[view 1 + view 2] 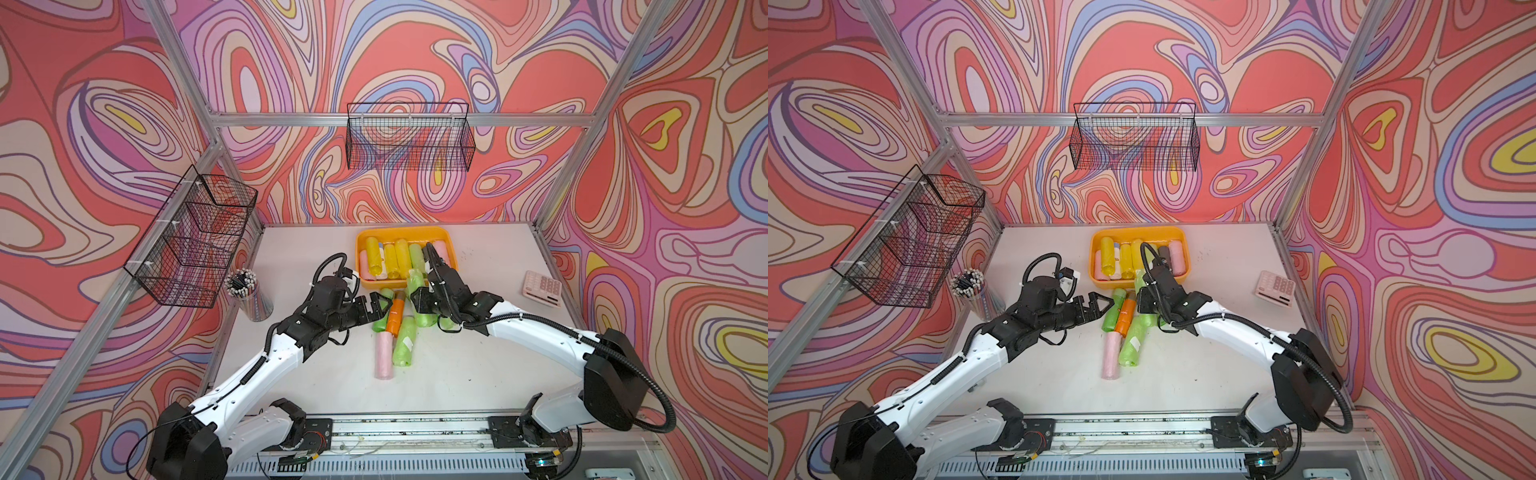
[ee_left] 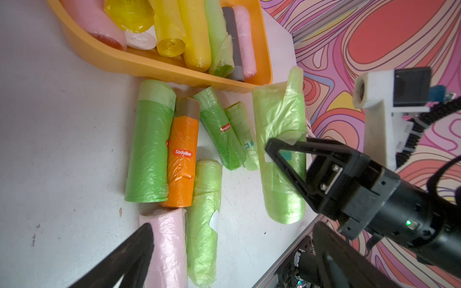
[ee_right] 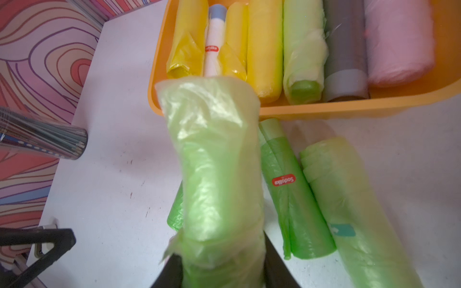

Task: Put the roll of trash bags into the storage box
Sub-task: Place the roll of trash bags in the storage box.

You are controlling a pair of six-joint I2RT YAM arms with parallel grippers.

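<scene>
My right gripper (image 3: 222,269) is shut on a pale green roll of trash bags (image 3: 217,162), held clear of the table just short of the near rim of the orange-yellow storage box (image 3: 324,108). The held roll (image 1: 415,282) shows in both top views and in the left wrist view (image 2: 282,124). The box (image 1: 399,230) holds several yellow, green, grey and pink rolls. My left gripper (image 1: 380,305) is open at the left side of a pile of loose rolls (image 1: 395,316), with nothing between its fingers (image 2: 134,249).
Loose green, orange and pink rolls (image 2: 182,154) lie on the table in front of the box. A cup of pencils (image 1: 249,295) stands at the left, and a pink calculator (image 1: 542,289) lies at the right. Black wire baskets (image 1: 195,237) (image 1: 409,137) hang on the walls.
</scene>
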